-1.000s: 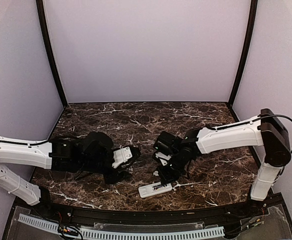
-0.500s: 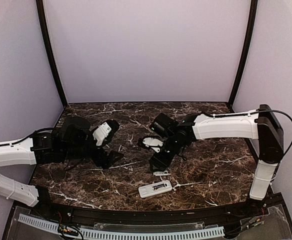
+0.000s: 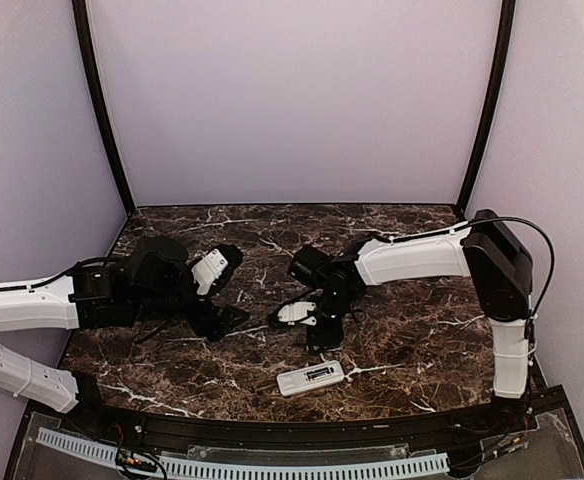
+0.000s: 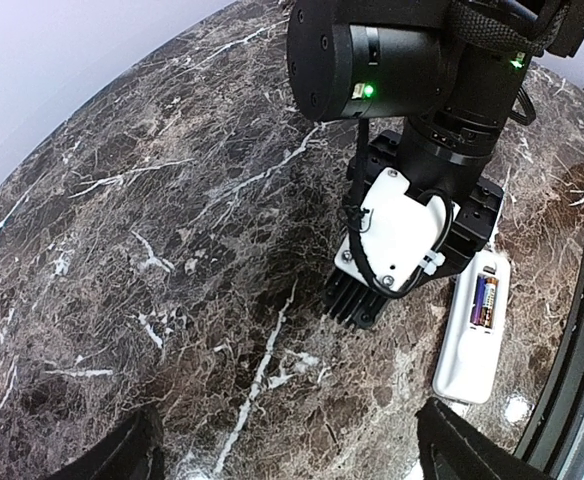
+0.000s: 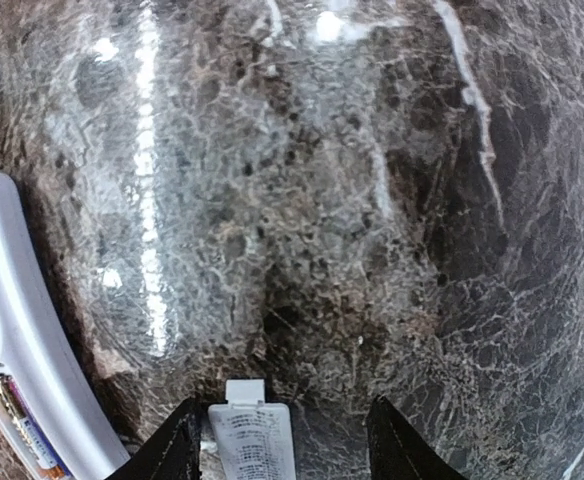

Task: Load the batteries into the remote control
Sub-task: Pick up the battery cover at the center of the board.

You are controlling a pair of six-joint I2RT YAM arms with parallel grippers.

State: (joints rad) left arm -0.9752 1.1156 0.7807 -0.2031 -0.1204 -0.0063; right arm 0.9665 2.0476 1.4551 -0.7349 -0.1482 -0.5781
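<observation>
Dark marble table [image 3: 412, 340]. The left gripper [image 4: 297, 455] gapes wide and empty, off to the left of the remote control [image 3: 310, 377] and farther back. Just behind the remote, the right gripper [image 5: 277, 445] stands partly open astride a small white cover piece [image 5: 250, 432], unclamped, with a gap beside one finger. The batteries [image 4: 485, 300] sit in the remote's back recess.
</observation>
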